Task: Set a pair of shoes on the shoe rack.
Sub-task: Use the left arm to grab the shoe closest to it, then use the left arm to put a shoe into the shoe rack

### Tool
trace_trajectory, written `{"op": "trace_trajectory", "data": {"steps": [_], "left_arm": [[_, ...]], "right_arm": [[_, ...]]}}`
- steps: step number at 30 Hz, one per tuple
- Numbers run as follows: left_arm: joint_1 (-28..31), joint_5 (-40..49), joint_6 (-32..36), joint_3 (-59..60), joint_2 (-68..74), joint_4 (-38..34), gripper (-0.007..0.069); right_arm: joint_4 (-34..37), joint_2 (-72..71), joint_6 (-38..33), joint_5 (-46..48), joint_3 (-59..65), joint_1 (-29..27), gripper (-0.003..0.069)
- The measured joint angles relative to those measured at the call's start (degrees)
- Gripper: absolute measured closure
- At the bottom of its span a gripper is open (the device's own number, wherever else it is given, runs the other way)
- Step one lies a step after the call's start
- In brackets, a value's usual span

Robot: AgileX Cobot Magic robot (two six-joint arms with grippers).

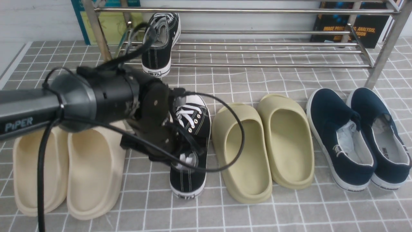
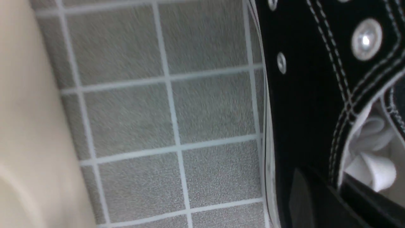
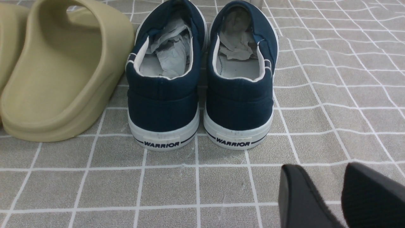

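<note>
1 black sneaker (image 1: 161,42) on silver rack (image 1: 257,65), left tool (image 2: 332,190) at other sneaker (image 1: 190,174)

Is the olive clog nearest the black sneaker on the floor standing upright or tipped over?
Upright: the olive clog sits sole-down on the floor cloth, its foot opening facing up.

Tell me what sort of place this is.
Probably a robotics lab or test bench mocked up as a shoe area: a metal shoe rack, book covers behind it and a PiPER-marked robot arm.
</note>
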Motion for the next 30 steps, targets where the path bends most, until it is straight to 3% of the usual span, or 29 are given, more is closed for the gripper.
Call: {"op": "trace_trajectory", "data": {"steps": [11,23,30], "left_arm": [[0.99,14.59,4.11,-16.85,-1.37,1.07,0.0638],[11.39,5.50,11.23,-20.85,0.34,-16.90,0.0638],[14.23,0.23,11.78,-25.42,7.13,-21.37,0.0638]], "right_arm": [[0.00,0.00,0.05,0.00,0.00,0.00,0.0414],[0.00,0.00,0.05,0.00,0.00,0.00,0.0414],[0.00,0.00,-0.10,0.00,0.00,0.00,0.0414]]}}
